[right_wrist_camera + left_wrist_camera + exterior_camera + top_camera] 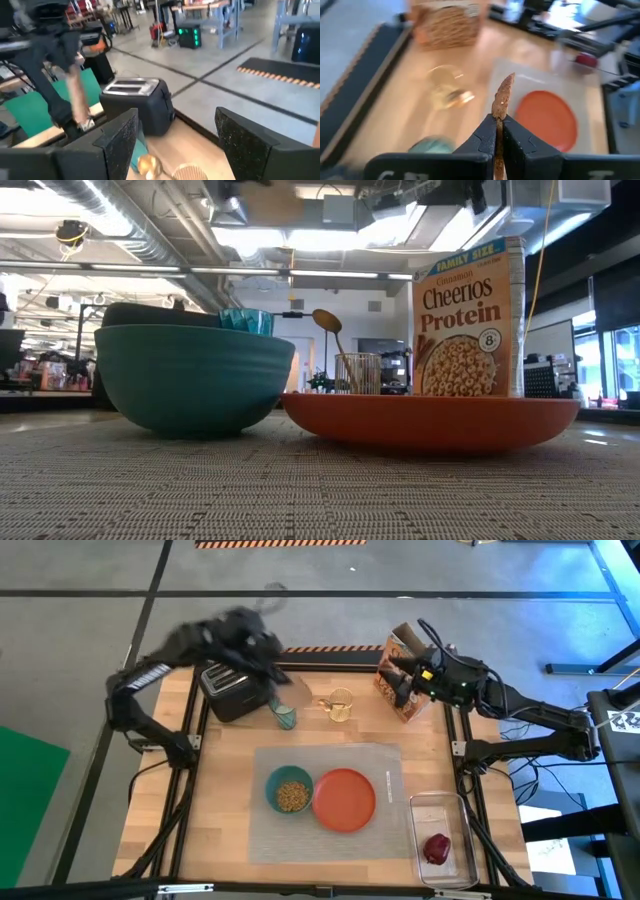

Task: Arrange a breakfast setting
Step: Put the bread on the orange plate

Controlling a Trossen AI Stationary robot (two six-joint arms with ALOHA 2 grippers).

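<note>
My left gripper (498, 131) is clamped edge-on on the toast (503, 97), light and crumbly, so I pinch gently near its lower edge.

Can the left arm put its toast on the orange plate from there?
Probably yes. The left gripper is shut on the toast near the toaster, and the plate is bare, with nothing visible blocking the way.
</note>
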